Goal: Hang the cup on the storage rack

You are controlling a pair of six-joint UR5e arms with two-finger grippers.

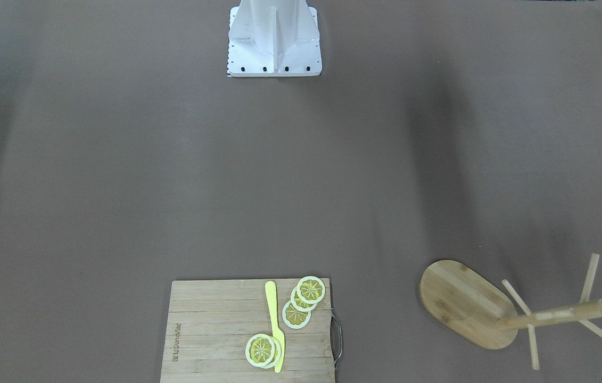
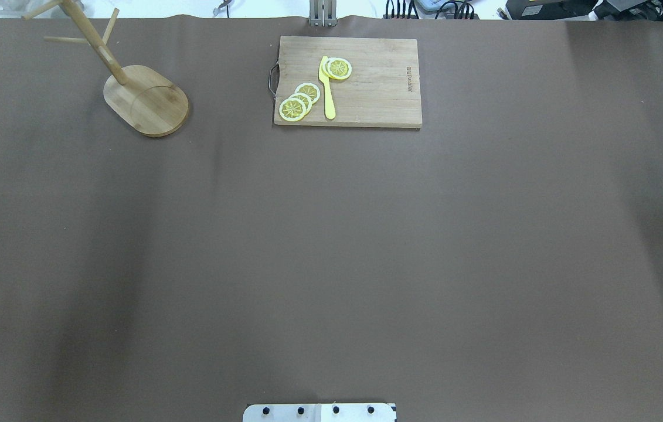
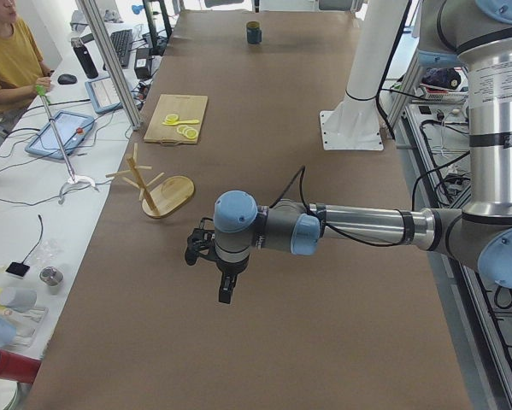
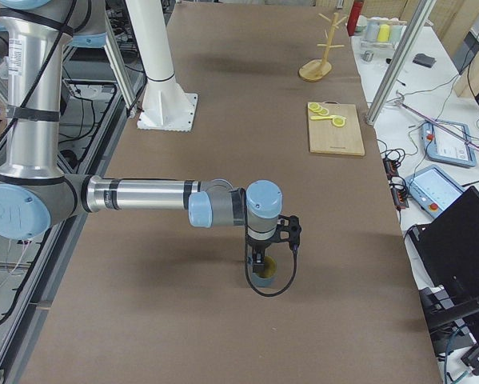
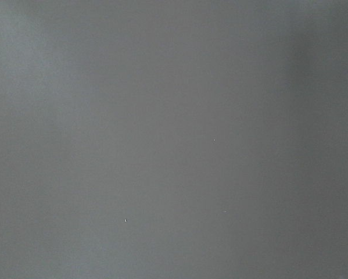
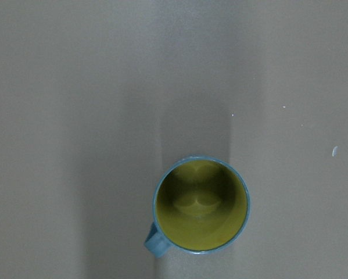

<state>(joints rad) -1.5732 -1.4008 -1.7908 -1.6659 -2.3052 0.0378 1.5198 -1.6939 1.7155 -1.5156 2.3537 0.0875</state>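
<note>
The slate-blue cup (image 6: 201, 203) stands upright on the brown table, its yellow-olive inside facing up and its handle at the lower left of the right wrist view. My right gripper (image 4: 259, 256) hangs just above the cup (image 4: 263, 274) near the table's right end; I cannot tell if it is open or shut. The bamboo storage rack (image 2: 146, 99) stands at the far left with bare pegs, and also shows in the front view (image 1: 466, 303). My left gripper (image 3: 226, 290) hovers over bare table, short of the rack (image 3: 166, 195); I cannot tell its state.
A rectangular wooden cutting board (image 2: 378, 88) with lemon slices (image 2: 299, 101) and a yellow knife (image 2: 327, 88) lies at the far middle edge. The robot's white base (image 1: 274, 48) is at the near edge. An operator (image 3: 8, 51) sits beyond the far edge.
</note>
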